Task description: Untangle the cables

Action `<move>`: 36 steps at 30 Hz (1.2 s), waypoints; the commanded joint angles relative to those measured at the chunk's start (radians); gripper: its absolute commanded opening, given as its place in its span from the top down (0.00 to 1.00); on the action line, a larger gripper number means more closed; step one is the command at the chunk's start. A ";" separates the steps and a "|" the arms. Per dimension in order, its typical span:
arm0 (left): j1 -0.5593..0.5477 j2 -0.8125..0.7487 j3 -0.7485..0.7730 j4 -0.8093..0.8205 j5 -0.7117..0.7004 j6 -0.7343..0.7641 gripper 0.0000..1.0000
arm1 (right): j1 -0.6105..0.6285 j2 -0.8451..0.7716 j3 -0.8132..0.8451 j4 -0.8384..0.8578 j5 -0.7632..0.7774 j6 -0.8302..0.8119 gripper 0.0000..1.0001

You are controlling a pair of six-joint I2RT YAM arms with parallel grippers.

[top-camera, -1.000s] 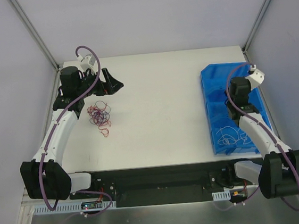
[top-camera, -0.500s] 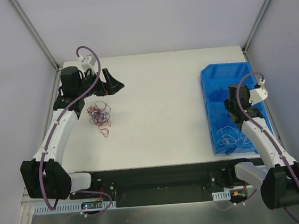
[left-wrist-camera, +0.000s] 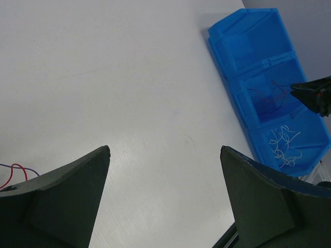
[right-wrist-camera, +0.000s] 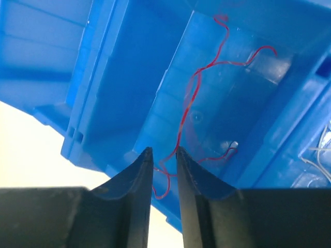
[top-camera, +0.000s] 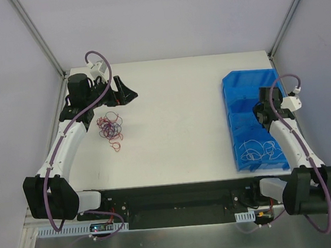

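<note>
A knotted clump of red and dark purple cables (top-camera: 110, 128) lies on the white table, left of centre. My left gripper (top-camera: 128, 91) hovers just behind it, wide open and empty (left-wrist-camera: 164, 150); a red and a purple strand (left-wrist-camera: 15, 170) show beside its left finger. My right gripper (top-camera: 264, 113) hangs over the middle compartment of the blue bin (top-camera: 233, 87). In the right wrist view its fingers (right-wrist-camera: 164, 151) stand a narrow gap apart. A loose red cable (right-wrist-camera: 189, 98) lies in that compartment and runs down between them. White cables (top-camera: 257, 150) lie in the near compartment.
The blue bin (left-wrist-camera: 243, 51) has three compartments and stands along the table's right edge; its far compartment looks empty. Metal frame posts rise at the back corners (top-camera: 38, 36). A black base plate (top-camera: 179, 196) runs along the near edge between the arm bases.
My right wrist has dropped and turned over the bin, so the gripper now points into the middle compartment. The left arm and the clump have not moved.
</note>
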 commanded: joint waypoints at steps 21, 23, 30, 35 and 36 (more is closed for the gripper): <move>0.166 0.006 -0.059 -0.060 -0.528 -0.177 0.01 | 0.112 -0.120 0.024 0.099 -0.560 -0.588 0.27; 0.187 0.032 -0.058 -0.089 -0.575 -0.200 0.02 | 0.150 -0.118 0.018 0.116 -0.586 -0.571 0.27; 0.197 0.029 -0.115 -0.201 -0.768 -0.434 0.15 | 0.278 -0.061 0.032 0.140 -0.597 -0.541 0.27; 0.197 0.061 -0.144 -0.210 -0.724 -0.505 0.27 | 0.313 -0.051 0.041 0.130 -0.581 -0.539 0.27; 0.197 0.078 -0.148 -0.209 -0.705 -0.522 0.29 | 0.315 -0.049 0.043 0.134 -0.575 -0.537 0.27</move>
